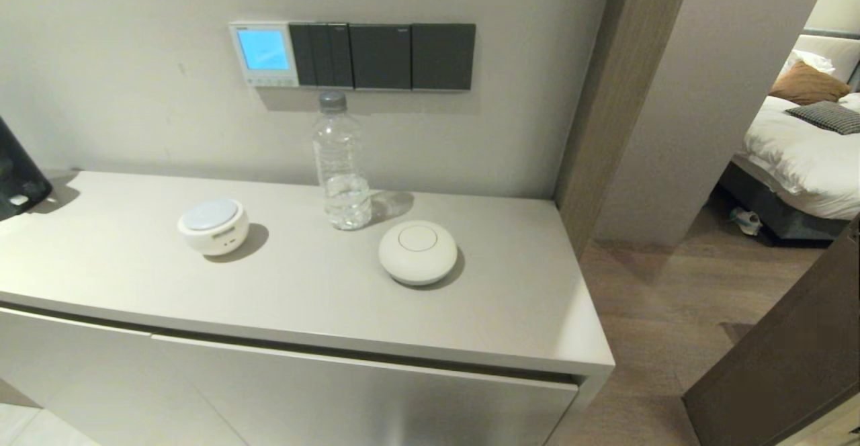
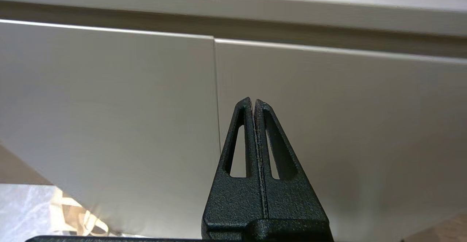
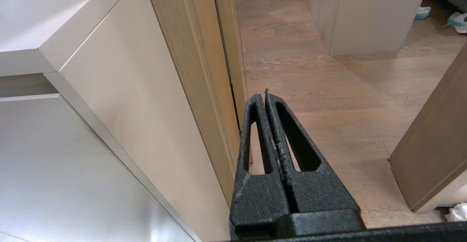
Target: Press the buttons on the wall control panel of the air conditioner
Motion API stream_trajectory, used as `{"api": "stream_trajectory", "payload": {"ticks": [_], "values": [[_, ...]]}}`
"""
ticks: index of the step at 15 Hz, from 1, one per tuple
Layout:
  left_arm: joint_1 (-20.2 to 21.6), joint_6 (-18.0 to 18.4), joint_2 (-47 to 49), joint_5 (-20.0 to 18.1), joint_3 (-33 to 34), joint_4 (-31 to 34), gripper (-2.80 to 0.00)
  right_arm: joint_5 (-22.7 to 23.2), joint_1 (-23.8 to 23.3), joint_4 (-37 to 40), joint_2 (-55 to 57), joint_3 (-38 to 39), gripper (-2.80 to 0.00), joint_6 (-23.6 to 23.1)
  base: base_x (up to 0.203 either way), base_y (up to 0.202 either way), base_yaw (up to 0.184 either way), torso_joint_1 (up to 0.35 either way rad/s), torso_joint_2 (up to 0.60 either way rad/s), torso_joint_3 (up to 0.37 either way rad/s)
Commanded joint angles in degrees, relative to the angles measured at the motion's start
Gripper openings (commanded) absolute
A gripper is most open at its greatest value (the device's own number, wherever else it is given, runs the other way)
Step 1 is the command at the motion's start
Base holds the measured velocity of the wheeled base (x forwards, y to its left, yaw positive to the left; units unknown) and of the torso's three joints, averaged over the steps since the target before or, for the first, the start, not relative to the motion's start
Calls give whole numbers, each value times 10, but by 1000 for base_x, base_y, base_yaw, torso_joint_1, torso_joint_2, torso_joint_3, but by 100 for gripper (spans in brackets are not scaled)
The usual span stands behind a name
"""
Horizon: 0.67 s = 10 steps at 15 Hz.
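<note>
The white wall control panel (image 1: 263,54) hangs on the wall above the cabinet, its screen glowing light blue. A row of tiny pale buttons (image 1: 267,81) runs along its bottom edge. Neither gripper shows in the head view. My left gripper (image 2: 253,101) is shut and empty, low in front of the cabinet doors (image 2: 109,100). My right gripper (image 3: 263,95) is shut and empty, low beside the cabinet's right end (image 3: 138,118), over the wooden floor.
Dark grey switch plates (image 1: 383,56) sit right of the panel. On the cabinet top (image 1: 302,291) stand a clear water bottle (image 1: 340,164) just below the panel, a white round device (image 1: 213,226) and a white dome (image 1: 417,252). A black object (image 1: 17,170) is at far left.
</note>
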Motion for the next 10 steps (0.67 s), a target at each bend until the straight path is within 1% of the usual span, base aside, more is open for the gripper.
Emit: {"api": "stream_trajectory", "payload": {"ticks": [1,4,6,8,10], "values": [[-1,1,-56,-2,5,13,-280,0,0,0,0,2,-280,0,0,0,0,0,0,0],[-1,4,-59,-1,10,2,-280,0,0,0,0,2,-280,0,0,0,0,0,0,0],[-1,26,-59,0,20,-22,-280,0,0,0,0,2,-280,0,0,0,0,0,0,0],[-1,23,-60,-7,20,-22,-280,0,0,0,0,2,-280,0,0,0,0,0,0,0],[-1,9,-60,-3,20,-19,-280,0,0,0,0,2,-280,0,0,0,0,0,0,0]]}}
